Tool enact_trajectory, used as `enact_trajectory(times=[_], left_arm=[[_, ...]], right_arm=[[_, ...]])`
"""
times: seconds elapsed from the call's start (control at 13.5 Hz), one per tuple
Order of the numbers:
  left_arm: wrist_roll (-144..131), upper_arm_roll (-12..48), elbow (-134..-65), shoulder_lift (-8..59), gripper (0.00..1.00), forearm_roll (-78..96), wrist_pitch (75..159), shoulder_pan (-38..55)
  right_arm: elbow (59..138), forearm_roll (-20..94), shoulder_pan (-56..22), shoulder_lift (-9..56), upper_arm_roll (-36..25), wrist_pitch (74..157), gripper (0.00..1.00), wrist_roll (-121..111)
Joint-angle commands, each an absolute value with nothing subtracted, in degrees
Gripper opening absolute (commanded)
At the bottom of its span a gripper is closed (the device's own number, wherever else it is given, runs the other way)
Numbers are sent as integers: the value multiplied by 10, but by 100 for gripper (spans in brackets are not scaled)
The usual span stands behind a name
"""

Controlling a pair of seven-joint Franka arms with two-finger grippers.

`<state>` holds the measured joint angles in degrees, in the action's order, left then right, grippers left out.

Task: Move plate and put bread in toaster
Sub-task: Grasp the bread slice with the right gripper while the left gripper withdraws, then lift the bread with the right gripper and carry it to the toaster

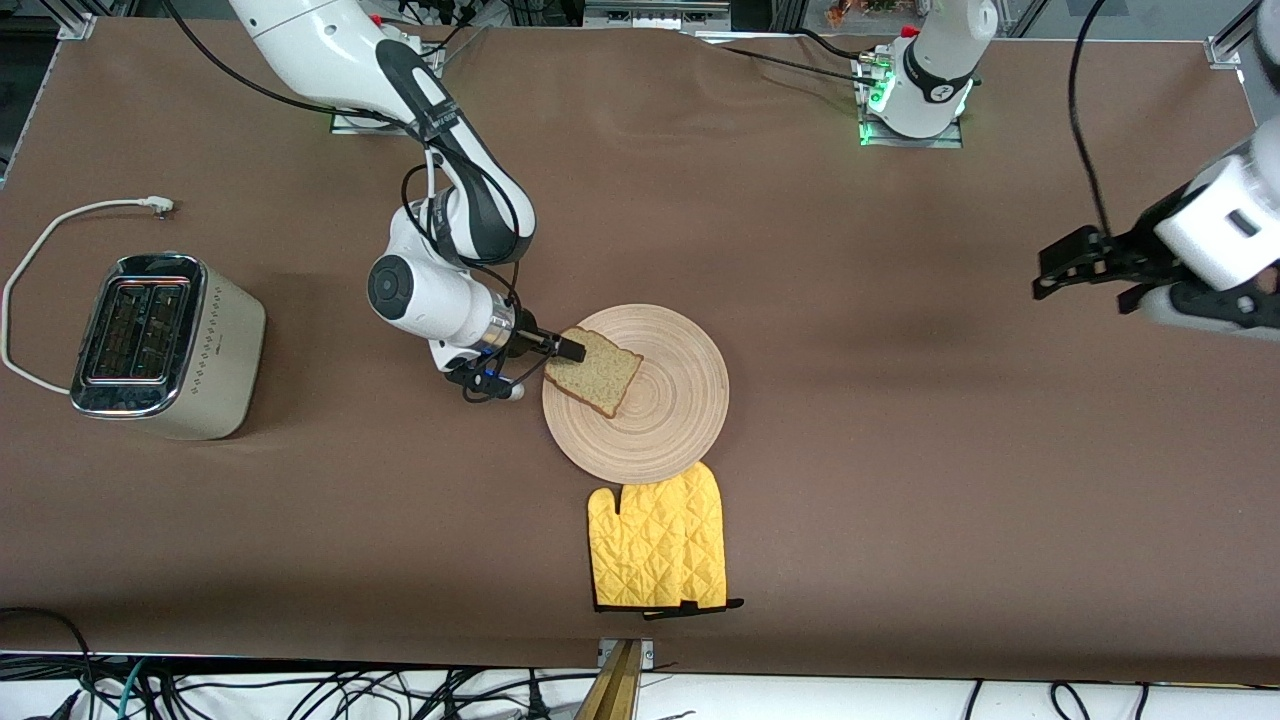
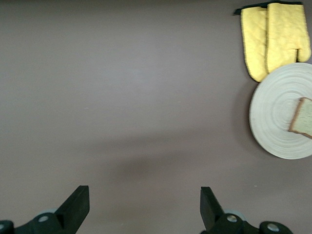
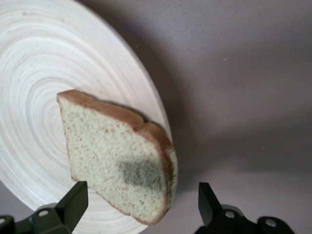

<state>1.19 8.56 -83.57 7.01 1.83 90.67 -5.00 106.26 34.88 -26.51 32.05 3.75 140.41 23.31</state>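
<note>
Wooden plate [image 1: 670, 420]: round and ring-grooved, flat on the brown worktop [image 1: 900, 450] about midway between its two end edges, somewhat nearer the front-camera edge than the edge with the arm bases.
Bread [image 1: 595, 372]: one speckled slice with a dark crust, at the plate's rim on the side toward the right arm's end edge; one corner reaches just past the rim. In the right wrist view the slice [image 3: 112, 161] looks tilted over the plate [image 3: 39, 73], with a dark shadow patch on its face.
Right pincer [image 1: 548, 358]: low at the bread's outer edge, hovering above the crust without touching it. In its wrist view the pincer [image 3: 141, 204] is released, fingers spread wide with the slice between their lines.
Left pincer [image 1: 1085, 290]: moves up in the air over bare worktop near the left arm's end edge. Released; its wrist view shows the pincer [image 2: 145, 204] spread with nothing between the fingers, and the plate [image 2: 273, 117], bread [image 2: 304, 117] and mitt [image 2: 273, 39] far off.
Toaster [image 1: 170, 345]: cream with a chrome top, both slots up, near the right arm's end edge, well apart from the plate; white cord [image 1: 30, 270] loops beside it.
Mitt [image 1: 660, 540]: yellow, quilted, flat, touching the plate's rim on the front-camera-edge side.
</note>
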Motion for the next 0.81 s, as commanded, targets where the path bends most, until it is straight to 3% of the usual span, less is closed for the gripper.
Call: enact_trajectory(times=[0.0,0.15,0.37,0.67,0.74], left_arm=[[-4,45,-872,38,100,-42,904,13],[-7,46,-877,34,100,-40,904,7],[-3,68,-896,24,100,-12,909,-30],[-6,72,-971,-27,100,-7,967,-31],[-4,74,-963,-22,100,-8,961,-32]], right_arm=[[1066,358,-264,322,34,1406,93,241],[1066,358,-264,323,33,1406,57,241],[1065,357,-268,327,33,1407,52,268],[1063,357,-269,330,33,1406,2,272],[1061,356,-270,330,33,1406,0,272]])
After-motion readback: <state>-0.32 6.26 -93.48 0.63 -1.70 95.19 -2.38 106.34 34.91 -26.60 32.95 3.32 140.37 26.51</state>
